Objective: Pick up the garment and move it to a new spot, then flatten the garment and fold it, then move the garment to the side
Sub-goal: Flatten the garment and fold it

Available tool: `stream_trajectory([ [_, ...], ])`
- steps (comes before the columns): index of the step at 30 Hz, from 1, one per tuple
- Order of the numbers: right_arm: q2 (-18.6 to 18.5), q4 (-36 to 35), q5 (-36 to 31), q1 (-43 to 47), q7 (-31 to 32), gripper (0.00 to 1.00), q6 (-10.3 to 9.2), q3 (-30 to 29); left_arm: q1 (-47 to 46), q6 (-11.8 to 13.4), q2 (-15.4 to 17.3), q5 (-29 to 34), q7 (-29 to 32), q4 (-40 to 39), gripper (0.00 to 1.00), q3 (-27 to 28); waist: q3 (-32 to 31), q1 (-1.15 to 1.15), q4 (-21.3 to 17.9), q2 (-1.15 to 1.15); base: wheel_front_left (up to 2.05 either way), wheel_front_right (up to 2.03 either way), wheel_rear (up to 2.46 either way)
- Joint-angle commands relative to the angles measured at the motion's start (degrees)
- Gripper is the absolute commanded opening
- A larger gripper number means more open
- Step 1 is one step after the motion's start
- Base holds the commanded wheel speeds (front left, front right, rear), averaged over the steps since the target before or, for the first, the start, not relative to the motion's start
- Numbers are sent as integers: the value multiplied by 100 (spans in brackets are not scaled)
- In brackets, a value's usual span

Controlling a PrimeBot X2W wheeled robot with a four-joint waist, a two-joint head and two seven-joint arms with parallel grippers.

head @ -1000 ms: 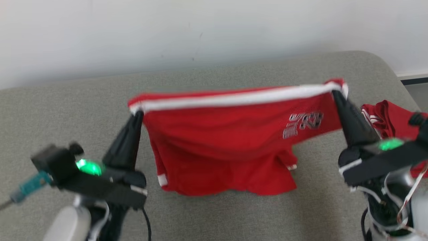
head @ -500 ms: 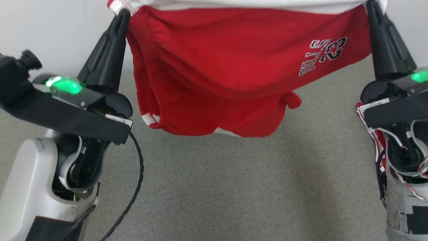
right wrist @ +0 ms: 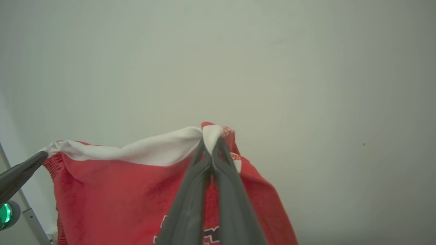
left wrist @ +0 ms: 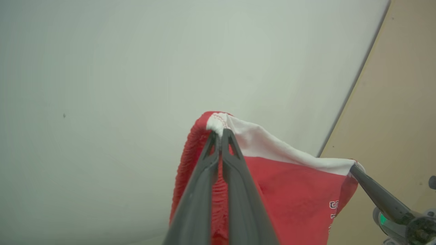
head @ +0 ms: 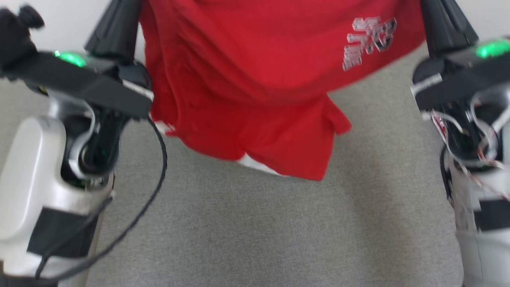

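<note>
One red garment [head: 247, 79], white waistband uppermost, strung between both grippers, hanging beneath them over grey upholstery [head: 255, 239]. Waistband corners: left gripper [left wrist: 220, 134] pinched tight on one, right gripper [right wrist: 211, 142] pinched tight on the other.

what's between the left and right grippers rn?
The white waistband of the red shorts, stretched from the left gripper to the right gripper. Both wrist views show it.
</note>
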Motion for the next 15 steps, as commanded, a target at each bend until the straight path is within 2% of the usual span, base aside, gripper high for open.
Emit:
stream_trajectory([
  [1, -6, 219, -11, -241, -105, 0, -16, 87, -196, -12, 4, 117, -70, 171, 0, 2, 246, -1, -94, -1, 0, 0, 0],
  [6, 61, 1189, -115, -1003, -571, 0, -16, 322, -761, -10, -108, 342, -373, 887, 0, -12, 523, -1, -110, -1, 0, 0, 0],
  [8, 162, 1729, -357, -1449, -1033, 0, -16, 402, -1120, -5, -207, 540, -791, 1327, 0, 53, 638, -1, -118, -1, 0, 0, 0],
  [12, 252, 2318, -787, -2000, -1757, 0, -16, 484, -1558, -19, -327, 723, -1449, 1808, 0, 183, 740, -1, -123, -1, 0, 0, 0],
  [15, 293, 2734, -1090, -2294, -2325, 0, -16, 526, -1726, -87, -394, 783, -1720, 2120, 0, 157, 788, -1, -130, -1, 0, 0, 0],
])
